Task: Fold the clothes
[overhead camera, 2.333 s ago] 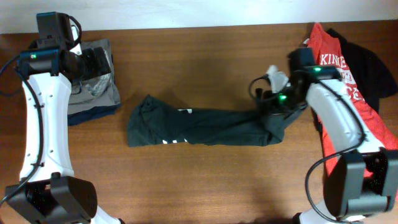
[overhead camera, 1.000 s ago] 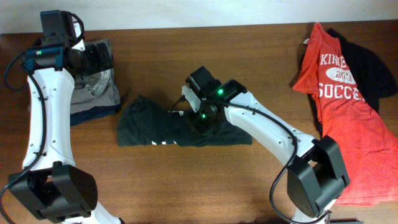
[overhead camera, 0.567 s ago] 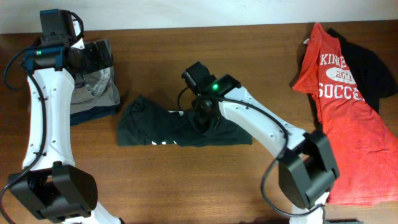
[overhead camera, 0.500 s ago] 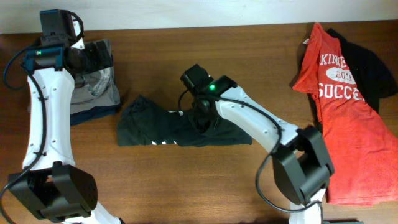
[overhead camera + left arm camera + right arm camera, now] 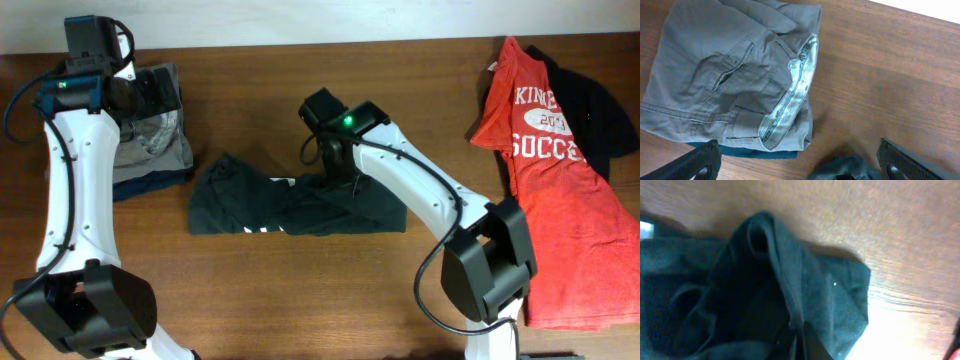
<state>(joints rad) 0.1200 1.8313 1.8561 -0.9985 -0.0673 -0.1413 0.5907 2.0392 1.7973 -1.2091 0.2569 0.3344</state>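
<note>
The black T-shirt (image 5: pixel 290 205) with white letters lies folded over in a short band mid-table. My right gripper (image 5: pixel 337 175) is over its right part and is shut on a ridge of the dark cloth (image 5: pixel 765 280), which rises up to the closed fingers (image 5: pixel 807 345). My left gripper (image 5: pixel 160 95) hovers open and empty at the far left over a folded grey garment (image 5: pixel 730 75). Its fingers (image 5: pixel 702 160) stand wide apart. A corner of the black T-shirt (image 5: pixel 845 170) shows at the bottom of the left wrist view.
A red "SOCCER" T-shirt (image 5: pixel 545 180) lies spread at the right edge over a plain black one (image 5: pixel 600 110). The folded grey pile (image 5: pixel 150 150) rests on a navy piece at the far left. Bare wood table (image 5: pixel 250 90) lies between.
My right gripper carried the shirt's right end leftward, folding it over the middle, then shifted slightly back and right. The left arm has barely moved.
</note>
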